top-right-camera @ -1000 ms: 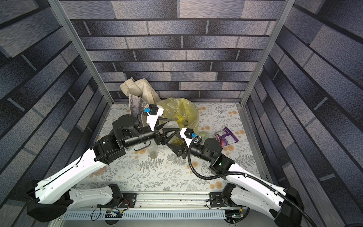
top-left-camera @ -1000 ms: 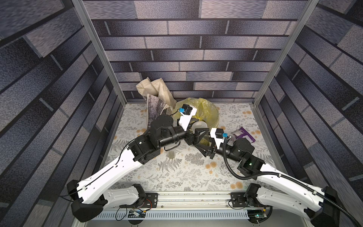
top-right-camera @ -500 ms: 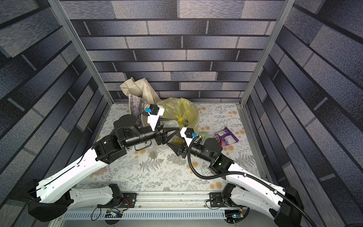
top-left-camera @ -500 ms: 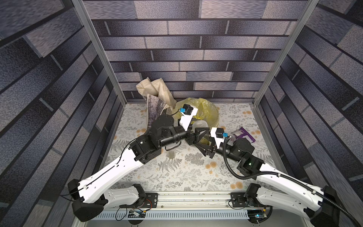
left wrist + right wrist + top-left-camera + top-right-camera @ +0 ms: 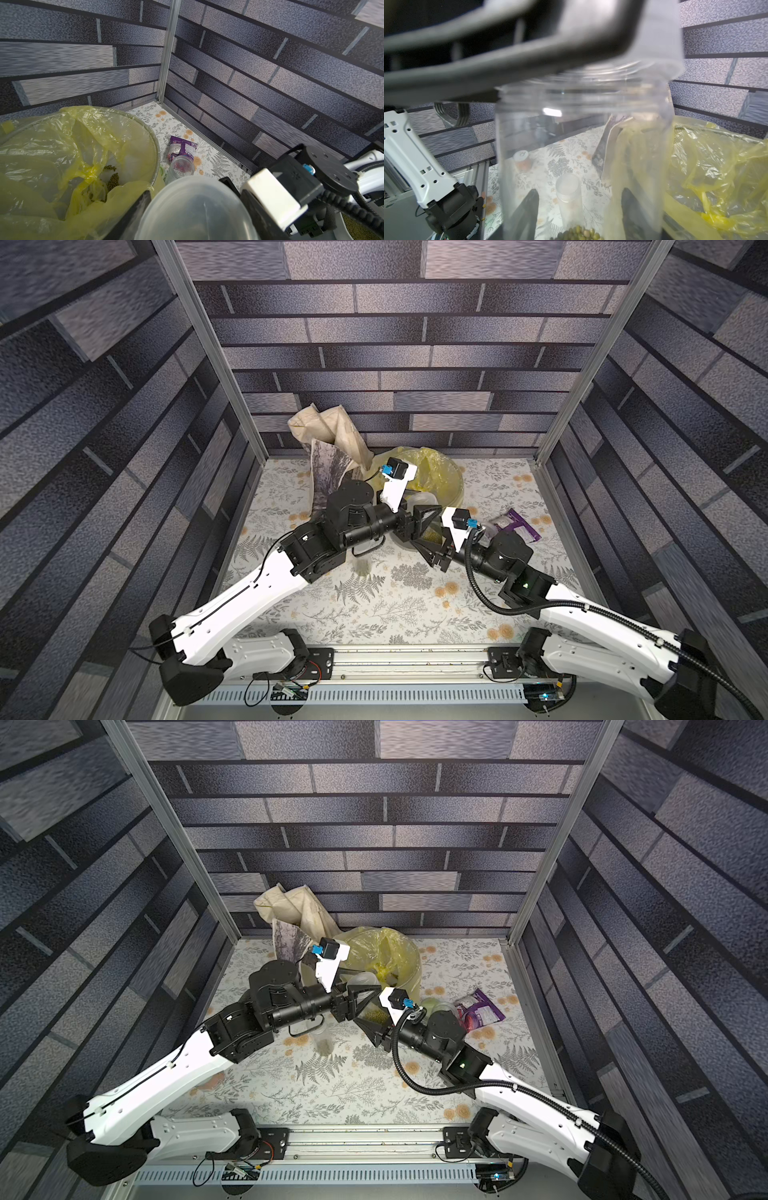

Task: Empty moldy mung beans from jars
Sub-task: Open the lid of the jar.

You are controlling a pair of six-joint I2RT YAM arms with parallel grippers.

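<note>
1. Between the two arms, just in front of the bucket [image 5: 155, 149], the right fingers [image 5: 527, 212] are clamped on the lower part of a clear jar [image 5: 581, 145]. Its base is clear of the table [image 5: 374, 614].
2. Mung beans [image 5: 579, 231] lie in a shallow layer at the jar's bottom, down by those fingers.
3. Left fingers [image 5: 508, 52] reach in at the top and are closed on the whitish lid [image 5: 199, 209]. It sits at the jar's mouth, with the neck threads showing under its rim.
4. The jar's long axis stands roughly upright, with the lid straight above the beans. The lid should therefore come off upward along that axis, away from the right fingers, and the left arm is the one placed to do it.
5. The yellow bag [image 5: 62, 145] in the bucket opens just beside the jar, on the side away from the arm bases. Once the lid is clear, tipping the mouth that way looks like the right arm's job.
6. A second slim jar [image 5: 323, 1042] stands on the table under the left arm, untouched.
</note>
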